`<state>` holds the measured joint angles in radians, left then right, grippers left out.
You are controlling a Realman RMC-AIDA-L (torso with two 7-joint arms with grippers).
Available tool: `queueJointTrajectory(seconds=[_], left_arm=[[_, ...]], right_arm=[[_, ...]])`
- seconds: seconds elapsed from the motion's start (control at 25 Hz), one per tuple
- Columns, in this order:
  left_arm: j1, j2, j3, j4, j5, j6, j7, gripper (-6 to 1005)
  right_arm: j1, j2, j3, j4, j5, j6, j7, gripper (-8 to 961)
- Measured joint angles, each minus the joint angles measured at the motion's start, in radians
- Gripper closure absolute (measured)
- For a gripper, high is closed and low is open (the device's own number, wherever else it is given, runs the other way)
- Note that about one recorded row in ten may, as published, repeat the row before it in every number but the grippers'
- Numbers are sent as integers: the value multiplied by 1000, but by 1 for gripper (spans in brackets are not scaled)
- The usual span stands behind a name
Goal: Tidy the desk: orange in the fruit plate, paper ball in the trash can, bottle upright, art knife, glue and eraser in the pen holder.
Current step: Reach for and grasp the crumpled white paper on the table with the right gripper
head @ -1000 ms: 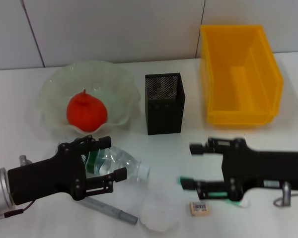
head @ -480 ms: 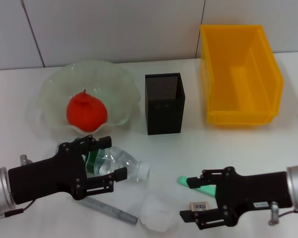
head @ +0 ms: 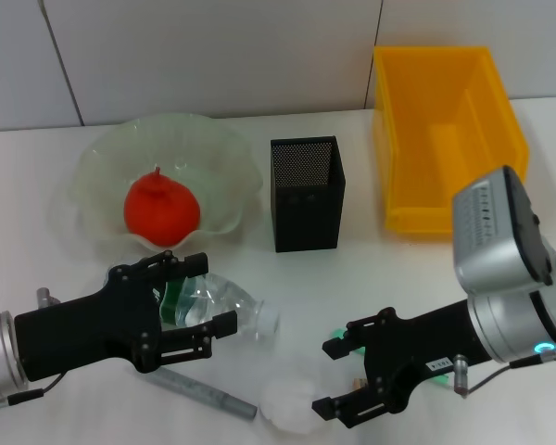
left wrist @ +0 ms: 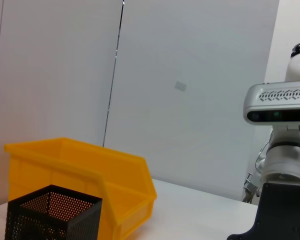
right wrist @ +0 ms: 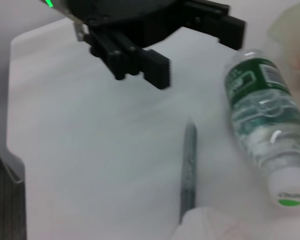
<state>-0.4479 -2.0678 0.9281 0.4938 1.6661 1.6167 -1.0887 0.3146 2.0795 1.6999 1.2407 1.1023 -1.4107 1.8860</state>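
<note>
The right pincer [head: 337, 378] has swung round in the last second: before, it hovered over the small beige eraser at about 5 o'clock on the white counter [head: 537, 148], and now it points toward 9 o'clock with its jaws wide apart and empty, its tips just beside the small crumpled white paper ball [head: 290, 408] at 6 o'clock. The eraser is now hidden under this arm, so I cannot tell exactly where it lies. I judge that the paper ball is the next thing to be taken, and afterwards it must travel to the deep yellow-orange plastic bin [head: 445, 139] at 1 o'clock, which looks empty. The left pincer [head: 199, 298] has not moved; its jaws stay wide open well above the small clear plastic bottle with the green label [head: 213, 306], which still lies on its side at 7 o'clock, white cap toward the centre, so standing it up is not done. The round red-orange fruit [head: 161, 209] already sits in the pale-green glass bowl with the wavy rim [head: 232, 153] at 10 o'clock, so this part is finished. The black mesh box [head: 306, 195] stands in the centre, and a grey pen-like stick [head: 204, 394] lies on the counter near the paper ball
</note>
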Motion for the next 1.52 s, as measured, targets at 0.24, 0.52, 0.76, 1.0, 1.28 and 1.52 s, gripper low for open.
queueJointTrajectory(seconds=[0.24, 0.52, 0.76, 1.0, 1.28, 1.52], left_arm=[[0, 0, 1, 1, 0, 0, 0, 152], [0, 2, 4, 18, 5, 1, -11, 153], [0, 2, 6, 23, 3, 2, -5, 154], [5, 3, 5, 25, 5, 3, -3, 155], [40, 11, 0, 58, 63, 3, 2, 157], [69, 11, -1, 66, 73, 3, 9, 157]], right_arm=[[49, -3, -39, 86, -128, -42, 124, 179], [157, -12, -49, 310, -332, -264, 383, 179], [286, -13, -61, 377, -389, -373, 612, 179], [313, -6, -163, 383, -390, -352, 691, 180], [292, -1, -245, 347, -391, -276, 712, 180], [292, 1, -305, 296, -387, -204, 714, 181]])
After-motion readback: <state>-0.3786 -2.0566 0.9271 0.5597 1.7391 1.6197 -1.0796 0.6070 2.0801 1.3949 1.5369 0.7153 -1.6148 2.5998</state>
